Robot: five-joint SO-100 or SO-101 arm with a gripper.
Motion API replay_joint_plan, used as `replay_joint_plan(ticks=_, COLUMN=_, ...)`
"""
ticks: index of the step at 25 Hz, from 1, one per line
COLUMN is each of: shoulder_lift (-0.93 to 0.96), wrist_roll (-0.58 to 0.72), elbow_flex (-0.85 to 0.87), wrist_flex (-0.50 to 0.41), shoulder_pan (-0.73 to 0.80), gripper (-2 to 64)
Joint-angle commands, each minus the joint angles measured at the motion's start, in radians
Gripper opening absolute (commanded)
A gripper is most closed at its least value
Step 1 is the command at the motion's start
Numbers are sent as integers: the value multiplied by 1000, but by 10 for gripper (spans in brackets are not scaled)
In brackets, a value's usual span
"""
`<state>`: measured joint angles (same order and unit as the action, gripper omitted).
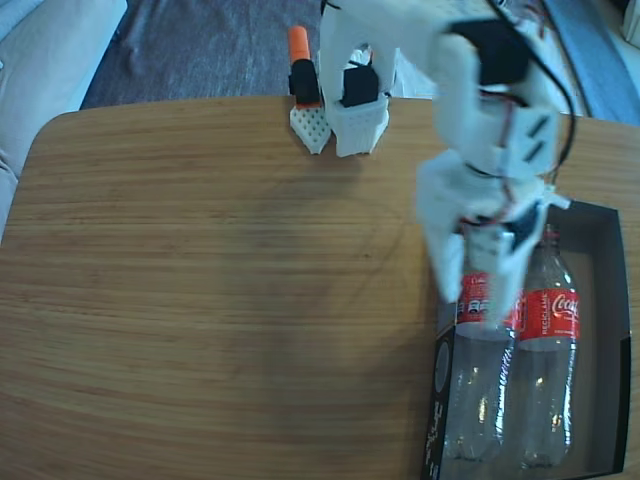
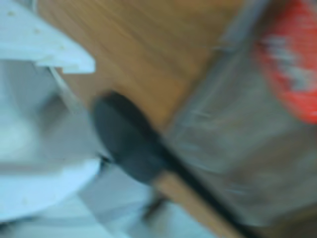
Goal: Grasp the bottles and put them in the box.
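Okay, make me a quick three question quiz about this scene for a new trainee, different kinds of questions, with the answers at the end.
1. True or false: both bottles lie inside the box.
2. Multiple choice: in the fixed view the box sits at the table's A) upper left, B) centre, C) lower right.
3. Short answer: over which bottle does the gripper hang in the fixed view?

Key:
1. True; the left bottle and the right bottle lie side by side in it.
2. C.
3. The left bottle, near its red label; the blurred wrist view cannot show whether the jaws grip it.
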<state>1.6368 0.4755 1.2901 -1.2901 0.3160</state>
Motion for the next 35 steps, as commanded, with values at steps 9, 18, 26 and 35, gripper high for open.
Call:
replay_joint_plan(ticks=9, shoulder_lift=207, wrist_roll=-115, elbow_flex=29, wrist_flex=44, shoulder_pan=-368, gripper=20)
replay_joint_plan(ticks=18, shoulder_lift=611, wrist_roll=-411, elbow_flex=548, wrist_flex=198, shoulder_pan=-471, gripper=28)
replay_joint_plan(ticks=26, shoulder_lift=899, wrist_roll=-637, elbow_flex=943, wrist_flex=232, shoulder_pan=-445, gripper=21)
replay_joint_plan(ticks=35, shoulder_lift=1118, wrist_roll=-629, elbow_flex=1233, wrist_flex=345, shoulder_pan=-308, gripper=20)
